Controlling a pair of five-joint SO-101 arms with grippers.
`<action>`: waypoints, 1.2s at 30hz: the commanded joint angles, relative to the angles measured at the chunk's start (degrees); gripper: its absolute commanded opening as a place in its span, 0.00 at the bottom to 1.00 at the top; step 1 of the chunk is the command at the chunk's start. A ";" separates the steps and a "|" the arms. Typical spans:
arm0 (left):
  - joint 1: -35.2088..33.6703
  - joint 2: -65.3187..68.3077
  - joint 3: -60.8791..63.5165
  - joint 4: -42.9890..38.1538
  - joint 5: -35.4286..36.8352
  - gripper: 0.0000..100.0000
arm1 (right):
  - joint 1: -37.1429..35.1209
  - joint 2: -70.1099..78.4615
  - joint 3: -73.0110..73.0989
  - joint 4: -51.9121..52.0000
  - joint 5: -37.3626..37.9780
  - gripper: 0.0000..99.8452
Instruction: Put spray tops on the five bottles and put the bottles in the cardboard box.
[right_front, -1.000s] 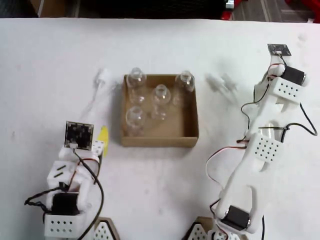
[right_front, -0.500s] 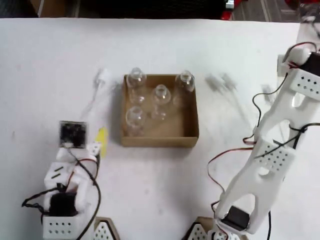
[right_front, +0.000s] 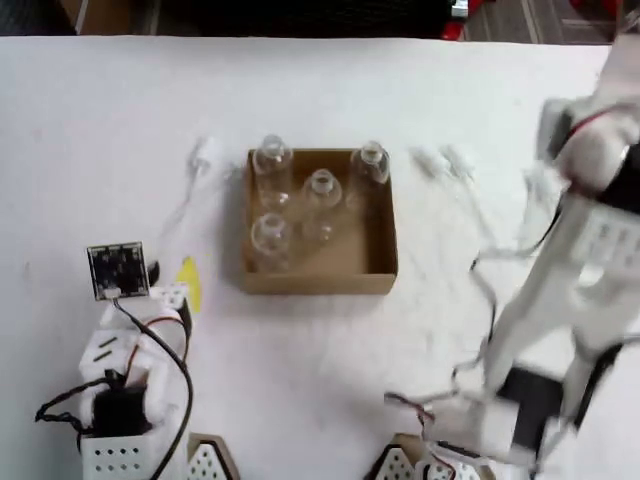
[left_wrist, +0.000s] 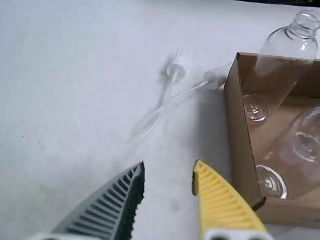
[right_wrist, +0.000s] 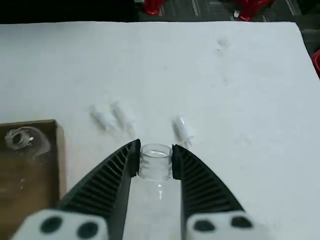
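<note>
A white table (right_front: 320, 90) is stretching across nearly the whole high view, from 7 o'clock round to 5 o'clock. Soft, even light is falling on it and leaving only faint shadows. A small speck (right_front: 28, 268) is showing on the tabletop at 9 o'clock. Past the far edge, at 12 o'clock, a dark floor (right_front: 300, 15) is running along. A brown panel (right_front: 85, 12) is sitting at 11 o'clock. In the right wrist view, red objects (right_wrist: 248, 7) are standing on that floor beyond the table.
</note>
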 joint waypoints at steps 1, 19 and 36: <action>-0.84 -0.66 -3.34 0.18 0.79 0.16 | -5.23 -14.46 9.76 0.48 -0.70 0.01; -0.84 -0.66 -3.25 0.09 0.79 0.16 | -24.66 -52.97 61.01 -39.87 -1.41 0.01; -0.84 -0.66 -3.25 0.09 0.70 0.16 | -27.56 -79.34 119.82 -93.76 -21.45 0.01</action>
